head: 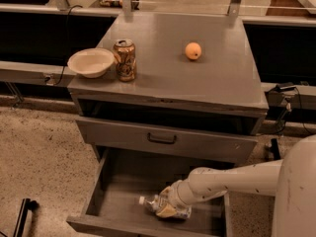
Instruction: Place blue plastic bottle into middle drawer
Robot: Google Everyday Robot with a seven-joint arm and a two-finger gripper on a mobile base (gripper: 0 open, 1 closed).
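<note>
The middle drawer (121,189) is pulled out at the bottom of the grey cabinet, a deep tray with a flat floor. The blue plastic bottle (150,202) lies on its side low inside the drawer, white cap pointing left, near the front wall. My gripper (167,205) reaches into the drawer from the right on a white arm (232,179), and its tan fingers are opening around the bottle's middle. Part of the bottle's label is hidden by the fingers.
On the cabinet top stand a white bowl (91,62), a gold-brown drink can (125,59) and an orange (193,51). Above the open drawer is a closed drawer front with a black handle (161,139). Speckled floor lies to the left.
</note>
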